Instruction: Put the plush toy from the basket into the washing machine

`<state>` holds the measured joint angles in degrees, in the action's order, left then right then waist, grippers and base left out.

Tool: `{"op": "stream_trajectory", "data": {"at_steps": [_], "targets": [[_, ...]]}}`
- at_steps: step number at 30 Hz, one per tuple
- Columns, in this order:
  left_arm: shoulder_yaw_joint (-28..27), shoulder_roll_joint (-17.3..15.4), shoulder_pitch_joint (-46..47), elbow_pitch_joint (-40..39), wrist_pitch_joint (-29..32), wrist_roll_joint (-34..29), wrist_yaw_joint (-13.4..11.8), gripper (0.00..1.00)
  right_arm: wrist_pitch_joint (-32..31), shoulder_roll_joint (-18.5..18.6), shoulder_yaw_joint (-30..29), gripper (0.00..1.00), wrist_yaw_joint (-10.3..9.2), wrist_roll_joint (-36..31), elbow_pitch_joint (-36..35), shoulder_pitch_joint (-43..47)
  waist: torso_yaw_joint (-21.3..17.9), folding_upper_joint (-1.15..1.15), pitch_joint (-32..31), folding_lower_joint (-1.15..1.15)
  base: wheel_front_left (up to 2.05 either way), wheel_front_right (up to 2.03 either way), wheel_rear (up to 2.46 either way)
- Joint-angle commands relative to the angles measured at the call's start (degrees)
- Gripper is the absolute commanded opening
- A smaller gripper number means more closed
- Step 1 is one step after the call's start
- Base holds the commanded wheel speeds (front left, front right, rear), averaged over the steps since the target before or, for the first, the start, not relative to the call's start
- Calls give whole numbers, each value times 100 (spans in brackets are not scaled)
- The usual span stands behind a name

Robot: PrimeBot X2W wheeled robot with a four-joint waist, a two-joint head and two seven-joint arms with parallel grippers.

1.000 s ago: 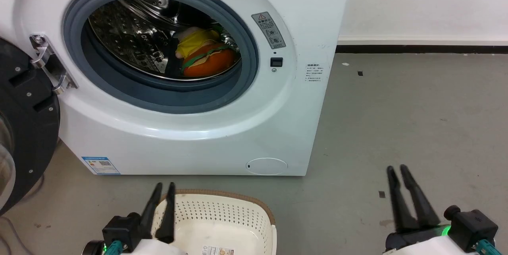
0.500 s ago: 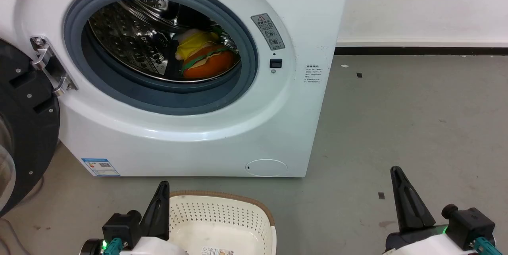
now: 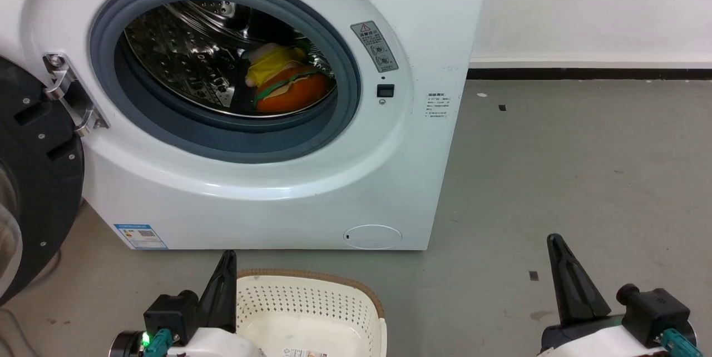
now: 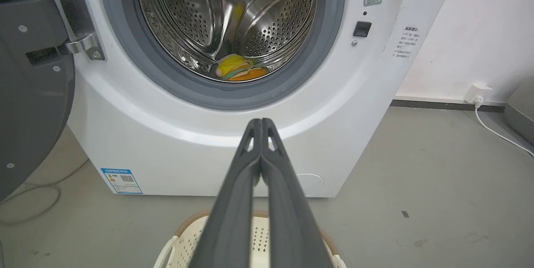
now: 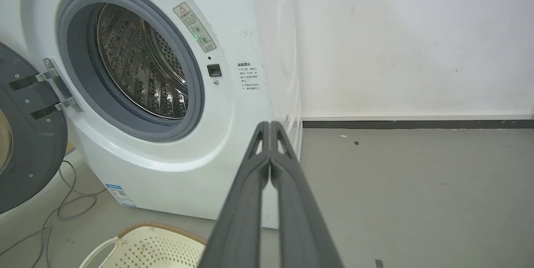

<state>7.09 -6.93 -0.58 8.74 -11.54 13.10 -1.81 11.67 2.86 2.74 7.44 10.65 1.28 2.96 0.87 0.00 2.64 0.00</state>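
fingers first: a second ago each gripper showed its two long dark fingers parted in a slim v. now the left gripper [image 3: 227,259] and the right gripper [image 3: 553,243] are each drawn fully together, tips touching and nothing held between them. your wrist views agree, since in each the two fingers meet in one line. both grippers sit low in front of the large white front-loading washing machine [image 3: 267,190]. the left one is before its lower front panel, and the right one is out past its right corner over the grey concrete floor [image 3: 584,168]. the whole head picture has slid down a touch, so that is your camera moving, not the things. the toy has kept its place.

containers next. the machine's shiny perforated steel drum [image 3: 178,56] holds the soft orange burger-like plush toy [image 3: 286,87]. it lies low at the right of the drum, just behind the grey rubber gasket [image 3: 222,137]. its yellow piece and pale pink part are uppermost, and a green strip crosses the orange. the dark round door [image 3: 33,179] stands swung open at the machine's left side. the cream-white perforated plastic basket [image 3: 311,296] with a brown rim sits on the floor just before the machine's base. a paper label [image 3: 303,352] shows on its inner bottom.
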Motion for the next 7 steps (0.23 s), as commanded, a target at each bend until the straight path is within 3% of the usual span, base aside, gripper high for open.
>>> {"op": "stream_trajectory", "data": {"at_steps": [1,7], "targets": [[-29,23,14,-59,44,-71,29,0,-48,0,-16,0,1,-71,-26,-65,-2,0,-5,0,0,0,0],[-72,47,17,-110,114,-149,39,0,-119,0,-33,0,1,-134,-32,-79,-7,0,-21,0,0,0,0]]}}
